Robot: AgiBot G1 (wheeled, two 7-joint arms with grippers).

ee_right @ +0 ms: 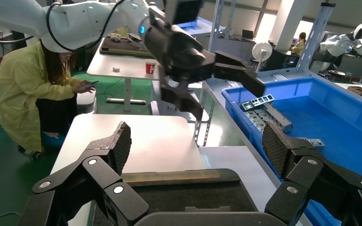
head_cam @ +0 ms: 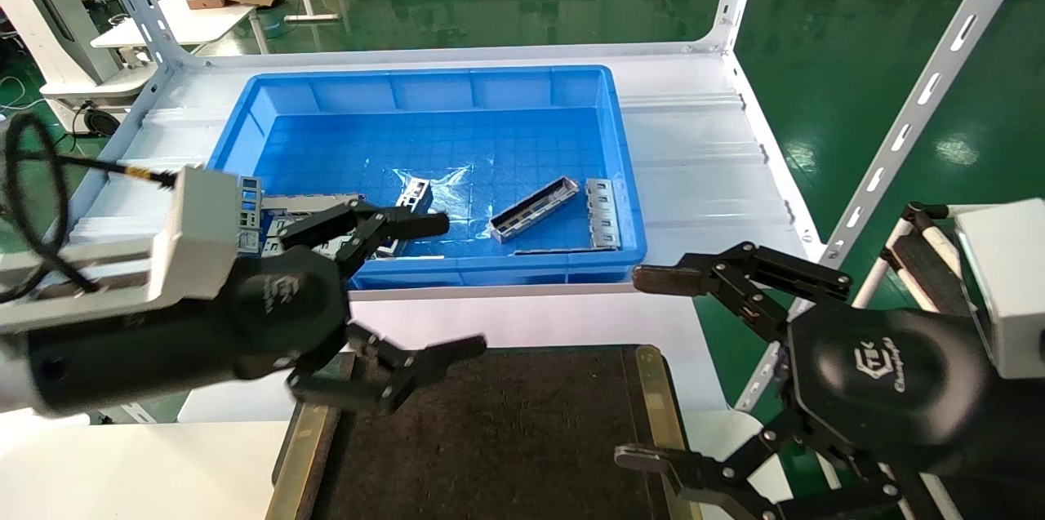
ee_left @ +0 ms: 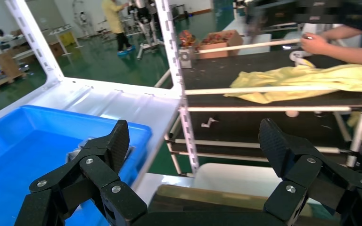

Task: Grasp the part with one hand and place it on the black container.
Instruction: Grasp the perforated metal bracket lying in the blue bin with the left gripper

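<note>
Head view: the part [head_cam: 535, 209] lies aslant on the floor of the blue bin [head_cam: 424, 91], near its front wall, beside a flat slotted plate [head_cam: 602, 212]. Left gripper [head_cam: 441, 287] hangs at the bin's front-left rim, fingers apart and empty, well short of the part. Right gripper [head_cam: 653, 369] hovers off the front-right corner, fingers apart. Black tray [head_cam: 490, 438] lies on the white worktop [head_cam: 694, 161] below both.

Left wrist view: fingers [ee_left: 118, 141] spread over the bin edge.

Right wrist view: fingers [ee_right: 275, 143] spread above the tray.

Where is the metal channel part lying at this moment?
In the head view the part lies inside the blue bin, toward its front right corner, beside a flat slotted plate; neither gripper touches it.
</note>
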